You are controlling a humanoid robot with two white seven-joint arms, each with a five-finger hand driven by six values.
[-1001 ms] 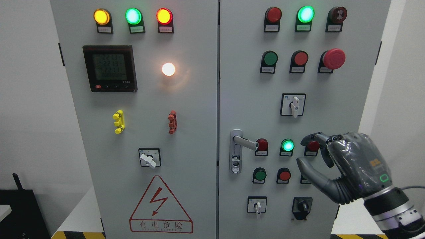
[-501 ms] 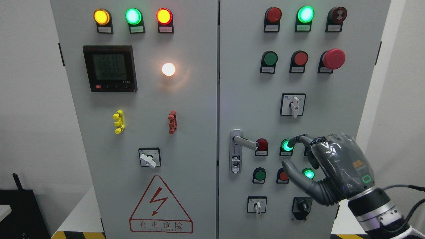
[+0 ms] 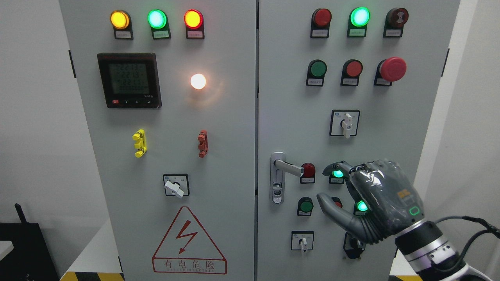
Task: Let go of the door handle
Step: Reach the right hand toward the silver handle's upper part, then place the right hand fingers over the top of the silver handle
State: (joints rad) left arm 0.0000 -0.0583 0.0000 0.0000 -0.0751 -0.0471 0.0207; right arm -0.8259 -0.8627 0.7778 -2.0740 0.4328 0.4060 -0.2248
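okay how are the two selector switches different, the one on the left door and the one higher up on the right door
The left door switch has its white knob turned at a slant, pointing down to the right; the upper right door switch points straight down. The left door switch also sits lower on the cabinet. Both have white knobs on black-framed square plates.

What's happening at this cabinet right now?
A humanoid robot faces a grey electrical cabinet with two doors, covered in lamps, push buttons and switches. Only its right hand shows, coming in from the lower right with the thumb and index finger apart and holding nothing. It hovers in front of the buttons on the right door, to the right of the door handle and clear of it. The handle points horizontally to the right, with nothing touching it, and both doors look closed.
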